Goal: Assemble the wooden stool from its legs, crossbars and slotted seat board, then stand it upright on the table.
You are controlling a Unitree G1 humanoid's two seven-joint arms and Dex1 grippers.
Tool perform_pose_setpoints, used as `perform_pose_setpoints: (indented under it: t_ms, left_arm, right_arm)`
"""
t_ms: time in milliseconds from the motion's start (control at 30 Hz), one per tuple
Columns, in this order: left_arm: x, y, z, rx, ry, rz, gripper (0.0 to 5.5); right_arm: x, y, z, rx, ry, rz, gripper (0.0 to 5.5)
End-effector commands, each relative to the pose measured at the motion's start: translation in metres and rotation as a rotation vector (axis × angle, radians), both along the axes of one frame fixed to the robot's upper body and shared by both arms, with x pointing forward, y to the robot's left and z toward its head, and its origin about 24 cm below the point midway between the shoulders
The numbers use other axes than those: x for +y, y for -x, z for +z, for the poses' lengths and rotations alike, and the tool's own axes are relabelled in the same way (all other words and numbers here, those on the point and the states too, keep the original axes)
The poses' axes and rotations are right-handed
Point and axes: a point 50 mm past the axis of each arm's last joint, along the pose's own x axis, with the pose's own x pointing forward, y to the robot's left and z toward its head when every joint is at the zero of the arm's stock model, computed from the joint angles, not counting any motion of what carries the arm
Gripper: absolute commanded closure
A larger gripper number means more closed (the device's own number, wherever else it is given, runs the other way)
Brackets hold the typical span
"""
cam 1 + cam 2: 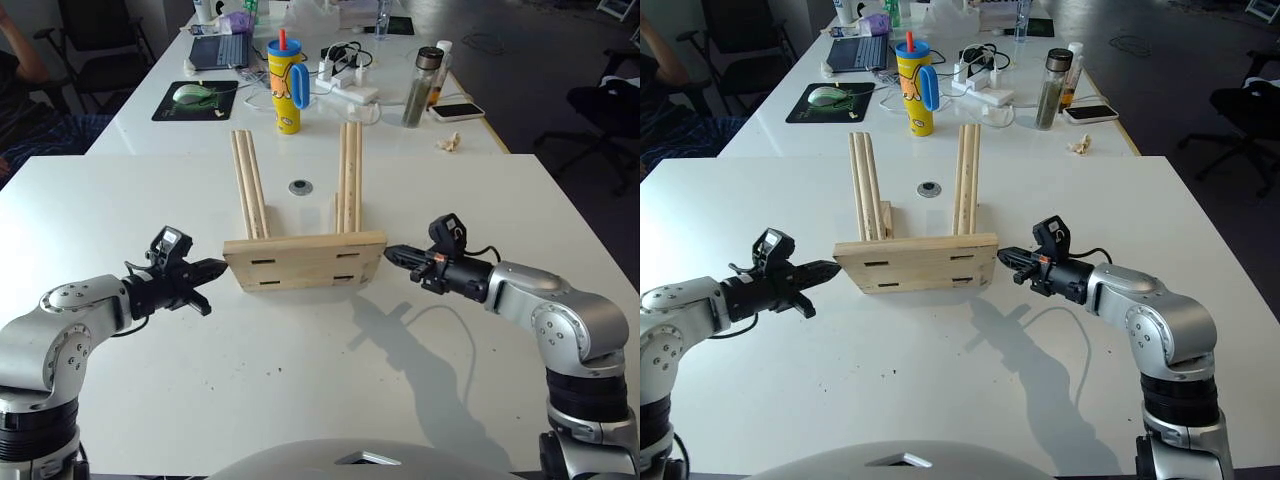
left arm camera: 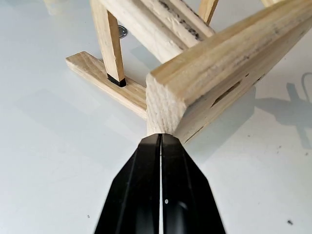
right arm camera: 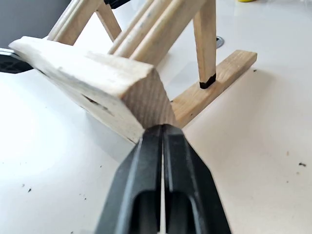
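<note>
Stool on its side, an end effector at each end of the seat

Stool (image 1: 300, 240) lies tipped over on the white worktop (image 1: 300, 390). Its slotted seat board (image 1: 305, 262) stands on one long edge with the slotted face toward the robot. The legs (image 1: 250, 185) run flat away from the robot, in a pair on the left and a pair on the right.

The left end effector (image 1: 212, 268) is at the board's left end. In the left wrist view its fingers (image 2: 141, 195) are pressed together with nothing between them, and the tip touches the board's lower corner. The right end effector (image 1: 392, 253) is at the right end, also fully closed and empty, with its tip against the end grain (image 3: 148, 105).

Just behind the board, a flat wooden bar (image 2: 97, 80) lies on the worktop with a black-tipped piece (image 2: 111, 48) standing on it.

A round fitting (image 1: 299, 186) sits between the leg pairs. On the next table beyond are a yellow cup (image 1: 287, 88) and a bottle (image 1: 422, 85).
</note>
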Motion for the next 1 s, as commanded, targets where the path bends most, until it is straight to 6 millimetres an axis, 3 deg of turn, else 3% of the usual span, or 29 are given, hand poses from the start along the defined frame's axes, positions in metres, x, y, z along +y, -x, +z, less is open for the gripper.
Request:
perform_pose_setpoints:
  t_ms: [33,100,200,367,533,700,800,1000]
  left_arm:
    - [0.017,0.027,-0.026,0.105,-0.04,-0.288,4.91]
    - [0.034,0.033,-0.026,0.121,-0.008,-0.306,4.6]
    - [0.044,0.028,-0.025,0.11,-0.018,-0.332,4.18]
    - [0.06,0.008,-0.02,0.04,-0.105,-0.332,3.5]
    - [0.055,-0.006,-0.013,-0.023,-0.13,-0.431,2.76]
    - [0.057,-0.032,-0.01,-0.123,-0.22,-0.434,2.11]
    - [0.057,-0.041,-0.015,-0.143,-0.306,-0.473,2.11]
    - [0.04,-0.055,-0.02,-0.166,-0.267,-0.57,2.11]
  right_arm:
    - [-0.011,0.023,-0.02,0.049,0.128,0.277,5.0]
    - [-0.027,0.023,-0.025,0.083,0.152,0.317,4.68]
    - [-0.037,0.015,-0.025,0.057,0.148,0.35,4.24]
    - [-0.03,0.012,-0.036,0.004,0.158,0.414,3.51]
    - [-0.011,0.008,-0.041,-0.057,0.12,0.445,2.74]
    - [0.001,-0.001,-0.04,-0.129,0.119,0.439,1.93]
    - [0.007,-0.01,-0.039,-0.167,0.119,0.44,1.9]
    - [0.015,-0.02,-0.038,-0.206,0.113,0.464,1.9]
